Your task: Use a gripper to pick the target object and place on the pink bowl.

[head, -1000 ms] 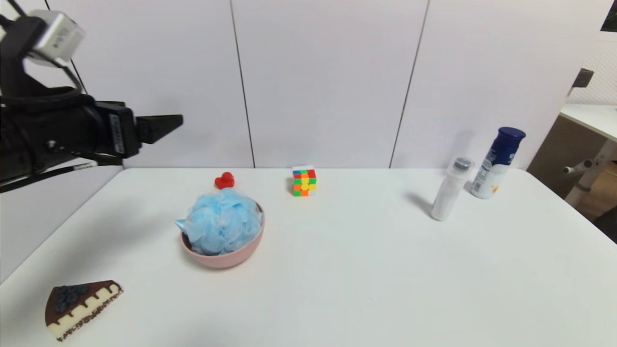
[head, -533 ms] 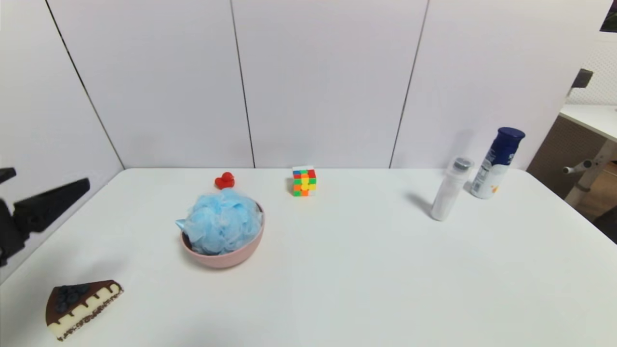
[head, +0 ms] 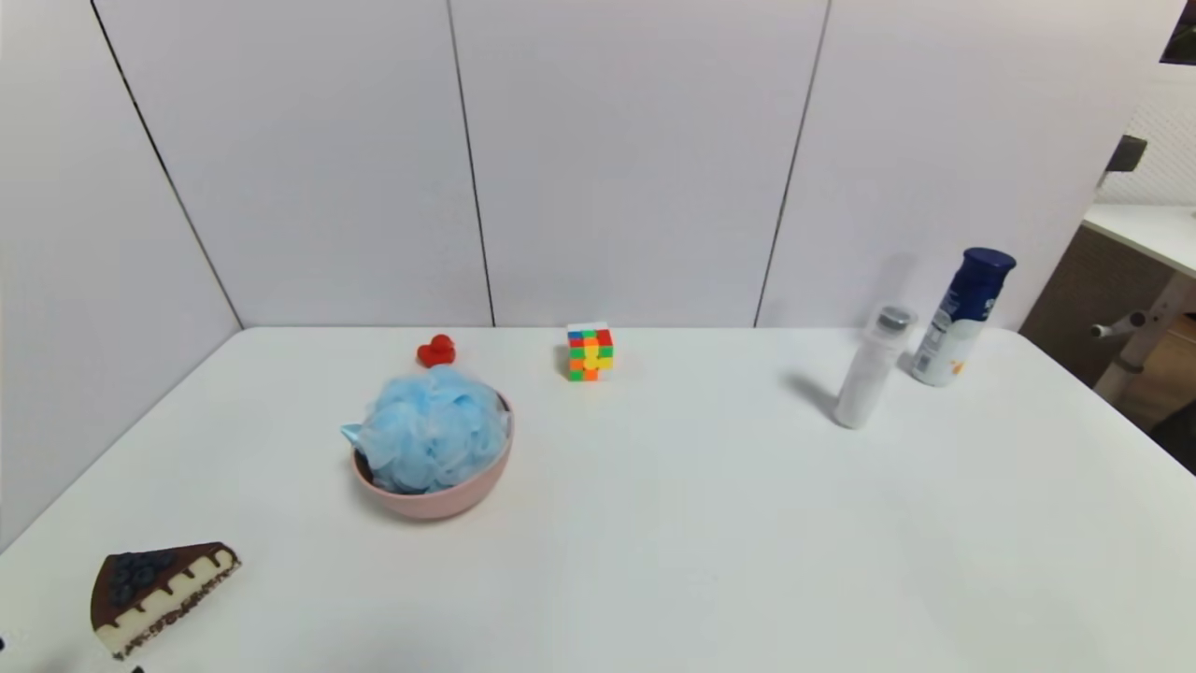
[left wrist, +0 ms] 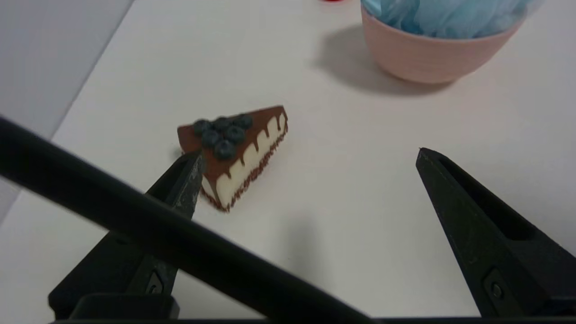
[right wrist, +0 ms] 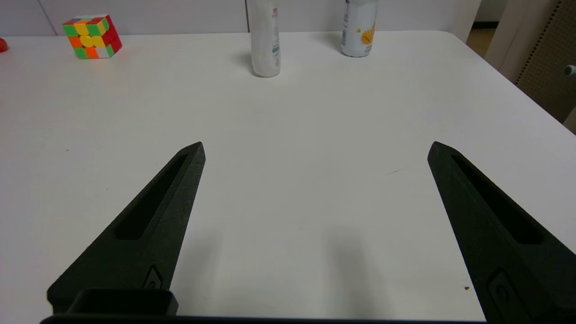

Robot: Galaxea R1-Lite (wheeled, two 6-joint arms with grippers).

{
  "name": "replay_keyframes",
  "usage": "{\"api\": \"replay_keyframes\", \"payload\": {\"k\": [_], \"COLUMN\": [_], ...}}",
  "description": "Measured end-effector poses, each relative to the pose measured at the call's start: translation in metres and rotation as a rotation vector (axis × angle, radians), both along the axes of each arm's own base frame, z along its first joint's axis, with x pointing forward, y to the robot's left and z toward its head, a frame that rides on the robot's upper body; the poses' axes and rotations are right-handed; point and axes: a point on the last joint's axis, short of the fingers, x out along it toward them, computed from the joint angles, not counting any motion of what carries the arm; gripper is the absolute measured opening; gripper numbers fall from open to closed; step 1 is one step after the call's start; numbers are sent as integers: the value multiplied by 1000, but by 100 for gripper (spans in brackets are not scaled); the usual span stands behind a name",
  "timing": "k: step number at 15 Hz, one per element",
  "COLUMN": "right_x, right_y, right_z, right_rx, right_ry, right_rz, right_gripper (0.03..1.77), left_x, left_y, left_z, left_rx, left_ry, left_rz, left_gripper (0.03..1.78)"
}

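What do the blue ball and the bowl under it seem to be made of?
The blue ball looks like thin plastic mesh, soft and slightly shiny: its ruffled folds are partly see-through at the edges. The bowl looks like smooth, matte plastic, judging by its even pink wall and lack of sharp highlights, though glazed ceramic with a dull finish is also possible.

Black, tapered end effector [left wrist: 310, 153] fingers.
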Motion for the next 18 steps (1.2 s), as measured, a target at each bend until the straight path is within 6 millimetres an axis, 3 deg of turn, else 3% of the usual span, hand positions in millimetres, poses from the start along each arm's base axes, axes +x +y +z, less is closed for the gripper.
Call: {"api": "replay_keyframes", "payload": {"k": [5, 18], "right_x": [0, 0], "right_y": [0, 0], "right_z": [0, 0], "right_rx": [0, 0], "right_ry": [0, 0], "right_rz": [0, 0], "right_gripper": [171, 171], "left_x": [-22, -26], "left_y": [0, 0], "left_z": [-37, -41], "left_rx": [-37, -45], "left_ry": [-87, -136], "left_rz": [31, 35], "left_gripper": [169, 169]}}
